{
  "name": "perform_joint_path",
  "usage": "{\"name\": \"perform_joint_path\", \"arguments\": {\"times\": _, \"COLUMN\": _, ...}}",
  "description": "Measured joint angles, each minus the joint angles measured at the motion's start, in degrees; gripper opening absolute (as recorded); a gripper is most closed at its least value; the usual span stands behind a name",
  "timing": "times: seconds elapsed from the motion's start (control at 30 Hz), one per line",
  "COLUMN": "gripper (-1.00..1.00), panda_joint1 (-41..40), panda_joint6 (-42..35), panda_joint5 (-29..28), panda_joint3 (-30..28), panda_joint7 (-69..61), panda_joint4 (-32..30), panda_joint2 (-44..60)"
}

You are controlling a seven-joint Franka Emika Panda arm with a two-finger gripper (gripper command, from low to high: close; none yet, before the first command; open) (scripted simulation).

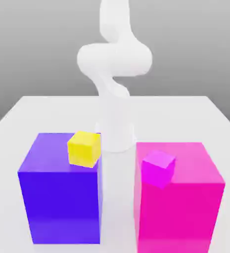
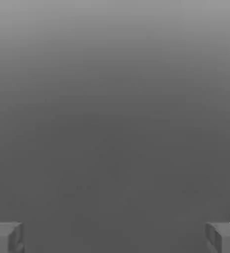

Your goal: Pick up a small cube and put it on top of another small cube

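- The blue block [image 1: 59,207] is taken as the landmark; the yellow cube [image 1: 82,150] is seen at its top, by the corner nearest the pink block [image 1: 178,217].
- The purple cube [image 1: 159,169] is seen at the top of the pink block, across the gap from the blue block; whether it is fully supported there cannot be told.
- The robot arm [image 1: 114,59] is seen beyond the blue block, with its base [image 1: 115,133] set on the table [image 1: 186,116].
- The gripper [image 2: 115,238] is spread wide, with nothing held between its fingers.
- No part of the stacking is done: the two small cubes are set apart, neither on the other.
- Which cube is to be lifted is left unnamed by the task.
- Everything is left, as judged: one cube to be reached, gripped, lifted and carried over the gap beside the blue block, then lowered squarely and released.
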Motion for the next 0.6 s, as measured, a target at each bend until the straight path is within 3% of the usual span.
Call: {"name": "perform_joint_path", "arguments": {"times": 0.6, "gripper": 0.00, "panda_joint1": 25.7, "panda_joint6": 19.8, "panda_joint5": 3.9, "panda_joint3": 8.1, "panda_joint7": -32.6, "panda_joint4": -17.5, "panda_joint2": 33.3}}
